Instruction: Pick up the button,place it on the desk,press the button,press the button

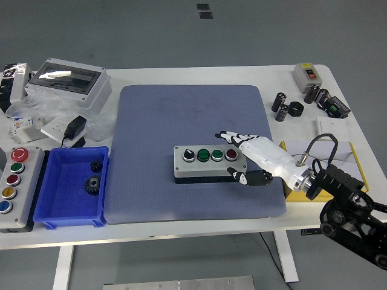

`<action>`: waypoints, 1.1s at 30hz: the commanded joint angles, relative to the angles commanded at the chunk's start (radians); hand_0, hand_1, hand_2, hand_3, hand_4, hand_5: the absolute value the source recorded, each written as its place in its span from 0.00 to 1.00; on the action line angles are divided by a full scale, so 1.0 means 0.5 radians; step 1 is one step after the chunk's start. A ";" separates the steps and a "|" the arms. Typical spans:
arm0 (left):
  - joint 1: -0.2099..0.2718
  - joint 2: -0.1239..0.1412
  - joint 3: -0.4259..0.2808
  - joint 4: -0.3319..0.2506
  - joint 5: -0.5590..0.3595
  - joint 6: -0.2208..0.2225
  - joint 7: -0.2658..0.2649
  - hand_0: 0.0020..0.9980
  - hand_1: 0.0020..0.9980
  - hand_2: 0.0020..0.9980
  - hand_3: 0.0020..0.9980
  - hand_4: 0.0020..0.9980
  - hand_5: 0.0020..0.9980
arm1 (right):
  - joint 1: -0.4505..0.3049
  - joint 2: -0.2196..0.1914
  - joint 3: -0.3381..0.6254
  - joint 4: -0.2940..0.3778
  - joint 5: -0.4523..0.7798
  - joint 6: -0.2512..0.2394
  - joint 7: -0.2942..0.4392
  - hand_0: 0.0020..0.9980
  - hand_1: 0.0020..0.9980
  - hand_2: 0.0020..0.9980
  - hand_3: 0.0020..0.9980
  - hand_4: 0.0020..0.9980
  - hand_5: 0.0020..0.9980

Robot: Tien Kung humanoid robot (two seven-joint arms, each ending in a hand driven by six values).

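The button box [208, 163], grey with a black knob, two green buttons and a red one, lies flat on the blue mat [181, 115] right of centre. My right hand [237, 158] reaches in from the lower right, white with black fingertips. Its fingers [231, 138] stretch out just behind the box's right end, near the red button [231, 154]. The thumb [245, 177] sits at the box's front right corner. The hand is open and holds nothing. I cannot tell whether a fingertip touches the box. My left arm is out of view.
A blue bin [57, 208] with black gears stands left of the mat. A second button box [27, 199] is at the far left, a grey enclosure [69, 81] and black adapter [75, 127] behind it. Capacitors [284, 106], a small switch box [306, 72] and a yellow-edged box [329, 154] lie right.
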 joint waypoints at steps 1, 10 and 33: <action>0.000 0.000 0.000 0.000 0.000 0.000 -0.001 0.62 0.62 0.55 0.59 0.64 0.16 | -0.022 -0.024 0.028 0.030 0.024 0.008 0.004 0.84 0.86 1.00 1.00 0.61 0.00; 0.015 0.000 -0.018 0.000 -0.004 0.010 0.013 0.62 0.62 0.55 0.59 0.63 0.16 | -0.259 -0.259 0.456 0.415 0.434 0.256 -0.255 0.84 0.86 1.00 1.00 0.62 0.00; 0.004 0.007 0.015 0.000 -0.044 0.016 0.010 0.62 0.62 0.55 0.59 0.64 0.14 | -0.047 -0.172 0.390 0.428 0.592 0.907 -0.741 0.00 0.11 0.20 0.77 0.32 0.00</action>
